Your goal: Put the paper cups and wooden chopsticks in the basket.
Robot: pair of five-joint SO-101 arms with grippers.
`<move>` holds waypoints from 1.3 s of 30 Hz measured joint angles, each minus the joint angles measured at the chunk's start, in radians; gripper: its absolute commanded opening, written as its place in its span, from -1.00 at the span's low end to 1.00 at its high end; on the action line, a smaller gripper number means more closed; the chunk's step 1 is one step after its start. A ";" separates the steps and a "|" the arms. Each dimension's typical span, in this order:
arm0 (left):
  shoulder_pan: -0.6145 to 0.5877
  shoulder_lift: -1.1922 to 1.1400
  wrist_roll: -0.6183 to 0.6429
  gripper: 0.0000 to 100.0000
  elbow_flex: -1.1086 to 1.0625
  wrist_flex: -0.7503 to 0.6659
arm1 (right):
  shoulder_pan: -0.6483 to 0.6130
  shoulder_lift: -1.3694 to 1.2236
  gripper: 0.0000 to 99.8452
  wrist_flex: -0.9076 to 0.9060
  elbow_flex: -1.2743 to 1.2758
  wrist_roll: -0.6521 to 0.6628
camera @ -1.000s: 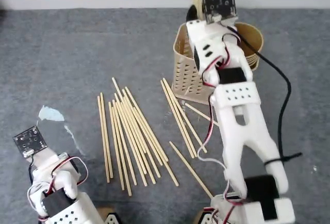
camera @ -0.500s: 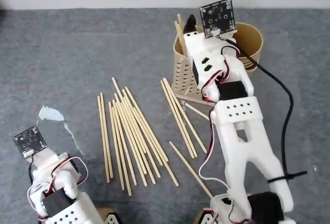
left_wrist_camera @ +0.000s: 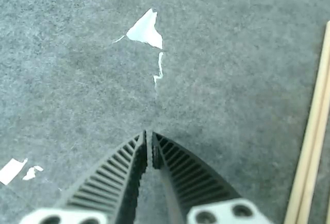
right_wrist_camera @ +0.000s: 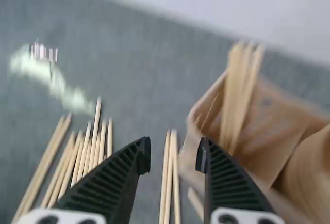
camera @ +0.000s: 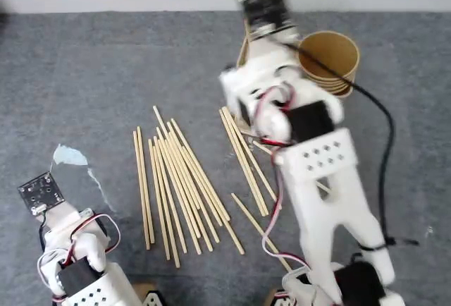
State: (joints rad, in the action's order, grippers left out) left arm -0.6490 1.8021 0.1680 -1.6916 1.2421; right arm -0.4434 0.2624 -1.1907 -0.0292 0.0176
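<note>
- A beige basket (right_wrist_camera: 268,131) stands on the fuzzy grey mat (camera: 106,73), with thin wooden chopsticks (right_wrist_camera: 240,84) upright inside it
- Nested brown paper cups (camera: 331,56) sit inside the basket
- More loose chopsticks (camera: 180,186) lie fanned across the mat
- The right gripper (right_wrist_camera: 172,159) hangs near the basket, ribbed black jaws parted and empty
- The left gripper (left_wrist_camera: 149,144) has its tips almost touching, gripping nothing, near a torn white scrap (left_wrist_camera: 146,28)

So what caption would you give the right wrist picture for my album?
Open claw above loose chopsticks, beside the basket already holding several.
</note>
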 measured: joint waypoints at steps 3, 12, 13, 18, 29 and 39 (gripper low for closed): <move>0.000 0.000 0.000 -0.97 0.000 0.000 | -0.034 -0.083 -0.69 -0.074 0.000 0.000; 0.000 0.000 0.000 -0.97 0.000 0.000 | -0.132 -0.370 -0.68 -0.104 0.000 0.000; 0.000 0.000 0.000 -0.97 0.000 0.000 | -0.144 -0.399 -0.68 -0.101 0.000 0.000; 0.000 0.000 0.000 -0.97 0.000 0.000 | -0.190 -0.534 -0.68 -0.048 0.000 0.000; 0.000 0.000 0.000 -0.97 0.000 0.000 | -0.262 -0.597 -0.68 -0.018 0.000 0.000; 0.000 0.000 0.000 -0.97 0.000 0.000 | -0.262 -0.683 -0.69 0.008 0.000 0.000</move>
State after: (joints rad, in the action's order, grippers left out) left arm -0.6490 1.8021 0.1680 -1.6916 1.2421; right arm -0.7058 -0.4204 -1.1830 -0.0292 0.0176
